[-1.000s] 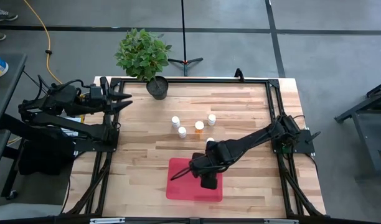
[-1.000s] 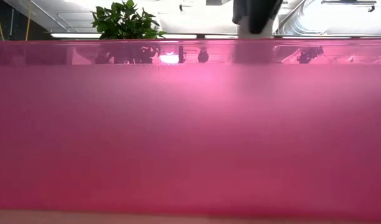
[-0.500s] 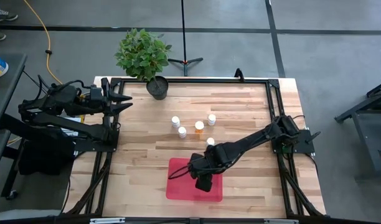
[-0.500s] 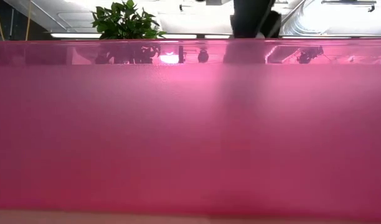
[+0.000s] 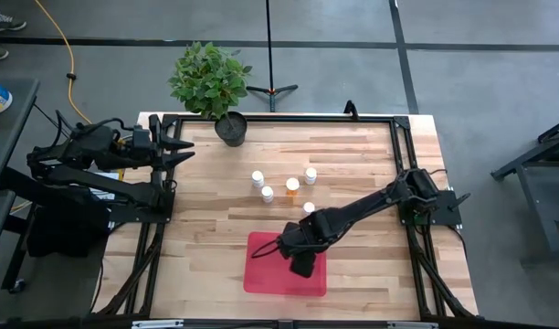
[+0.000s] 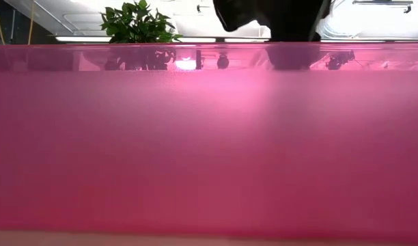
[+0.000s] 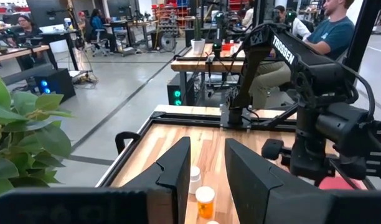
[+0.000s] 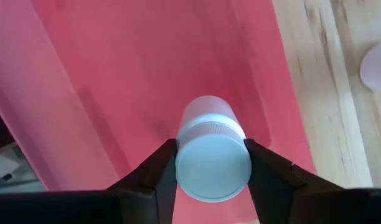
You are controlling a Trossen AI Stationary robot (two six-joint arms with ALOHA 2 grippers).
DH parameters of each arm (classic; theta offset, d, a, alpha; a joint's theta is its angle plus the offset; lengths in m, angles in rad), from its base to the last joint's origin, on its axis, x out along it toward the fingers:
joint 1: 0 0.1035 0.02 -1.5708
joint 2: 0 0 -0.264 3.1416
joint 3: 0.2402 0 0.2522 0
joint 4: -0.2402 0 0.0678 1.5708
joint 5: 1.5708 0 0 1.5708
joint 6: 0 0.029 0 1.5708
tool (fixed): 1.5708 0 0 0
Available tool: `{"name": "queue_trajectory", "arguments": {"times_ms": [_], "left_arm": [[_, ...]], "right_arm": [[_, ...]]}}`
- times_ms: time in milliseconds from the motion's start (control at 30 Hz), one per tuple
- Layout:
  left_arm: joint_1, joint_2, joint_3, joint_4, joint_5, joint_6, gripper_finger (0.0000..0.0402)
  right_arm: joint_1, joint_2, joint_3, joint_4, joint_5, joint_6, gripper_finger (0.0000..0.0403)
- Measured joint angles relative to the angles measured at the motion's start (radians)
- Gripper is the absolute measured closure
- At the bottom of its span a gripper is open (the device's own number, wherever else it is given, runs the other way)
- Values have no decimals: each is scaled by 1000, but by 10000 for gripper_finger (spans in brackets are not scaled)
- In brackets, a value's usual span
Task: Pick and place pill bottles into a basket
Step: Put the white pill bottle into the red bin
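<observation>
- My right gripper (image 5: 300, 265) has come down a little over the tray over the last second; it was higher before.
- It pinches a white bottle (image 8: 213, 158) by the cap, fingers (image 8: 158, 177) narrowed on both sides, hanging over the tray (image 5: 261, 277).
- I judge the bottle light, rigid and smooth; the ridged cap is the safest hold.
- The tray, lower centre of the high view, looks empty as far as I can see.
- Higher up, five bottles (image 5: 292, 185) stand loose on the table (image 5: 206, 210).
- My left gripper (image 5: 181, 151) waits at upper left, fingers apart.
</observation>
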Motion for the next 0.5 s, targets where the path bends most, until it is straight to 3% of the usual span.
{"name": "queue_trajectory", "arguments": {"times_ms": [500], "left_arm": [[0,0,0,-2,0,0,268]], "right_arm": [[-2,0,-7,-13,18,-26,255]]}}
